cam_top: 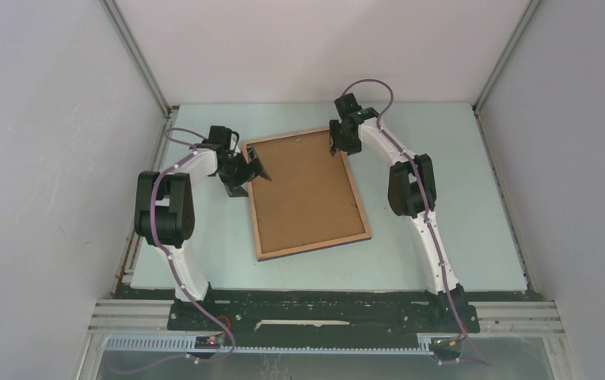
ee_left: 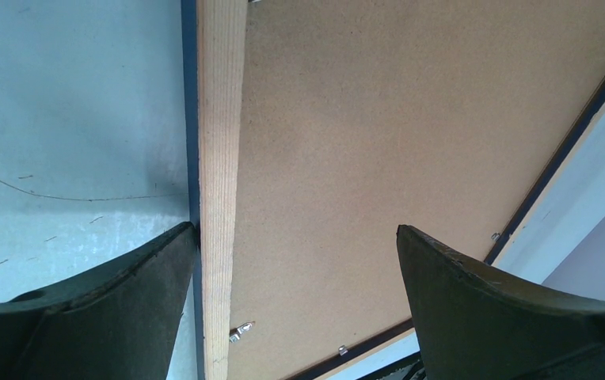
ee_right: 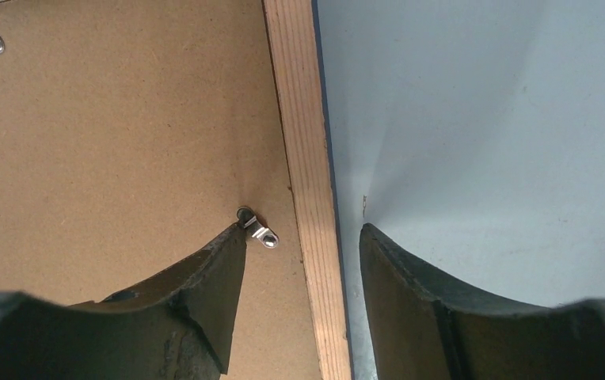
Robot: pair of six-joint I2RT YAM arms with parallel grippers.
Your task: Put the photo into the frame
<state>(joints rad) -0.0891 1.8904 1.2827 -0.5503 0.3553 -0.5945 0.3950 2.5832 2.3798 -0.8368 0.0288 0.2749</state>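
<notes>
The frame [cam_top: 309,247] lies flat on the pale table with its wood face up. The photo [cam_top: 303,190] sits inside it, brown fibreboard back up, its beach print hidden. My left gripper [cam_top: 250,170] is open at the frame's upper left rail. In the left wrist view the gripper [ee_left: 295,237] straddles that rail [ee_left: 218,158], one finger [ee_left: 125,301] against the rail's outer side, the other over the photo back [ee_left: 378,119]. My right gripper [cam_top: 340,142] is open at the upper right corner. In the right wrist view the gripper [ee_right: 303,229] straddles the right rail [ee_right: 303,134], beside the photo back [ee_right: 125,134].
Small metal clips [ee_right: 261,229] sit on the photo back along the frame's inner edge; one touches my right gripper's inner fingertip. Grey enclosure walls [cam_top: 46,158] stand close on the left, right and back. The table's front edge [cam_top: 323,293] runs by the arm bases.
</notes>
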